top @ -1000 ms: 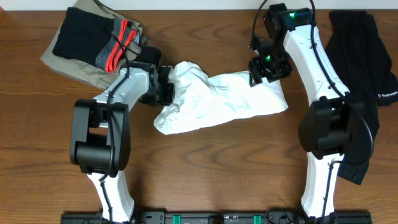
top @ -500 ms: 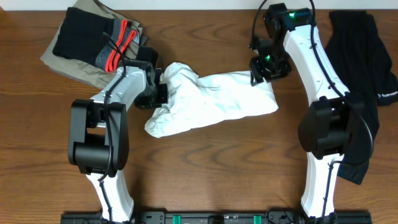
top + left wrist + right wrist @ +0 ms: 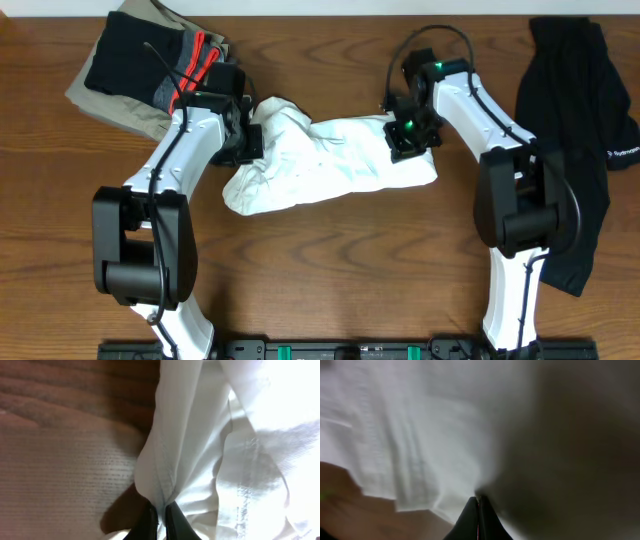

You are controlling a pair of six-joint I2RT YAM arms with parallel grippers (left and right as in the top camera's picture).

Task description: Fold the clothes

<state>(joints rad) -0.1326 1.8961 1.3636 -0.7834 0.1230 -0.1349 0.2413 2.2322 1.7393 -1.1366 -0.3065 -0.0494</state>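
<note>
One white T-shirt (image 3: 320, 165) lies crumpled on the wooden table (image 3: 350, 270), in the upper middle of the overhead frame, stretched as a rumpled band between the two arms. No print can be made out among its folds. There are two grippers, and both meet this one shirt. The left gripper (image 3: 255, 138) is at the shirt's left end. In the left wrist view its two dark fingertips (image 3: 150, 519) are pressed together at the bottom centre of the frame, with a seamed fold of the white cloth (image 3: 225, 460) pinched between them and bare wood to the left. The right gripper (image 3: 405, 140) is at the shirt's upper right end. In the right wrist view its jaws are closed to a thin line at the bottom centre (image 3: 478, 505), nipping the edge of the white fabric (image 3: 420, 435); the right half of that frame is blurred and dark. In the upper left corner of the overhead frame sits one stack of three pieces: a khaki garment (image 3: 95, 100) at the bottom, a black garment (image 3: 125, 55) on it, and a grey piece (image 3: 170, 85) with red stripes beside that. Along the right edge lies one more dark garment (image 3: 580, 120), long and loosely draped, with small white lettering too small to read.
</note>
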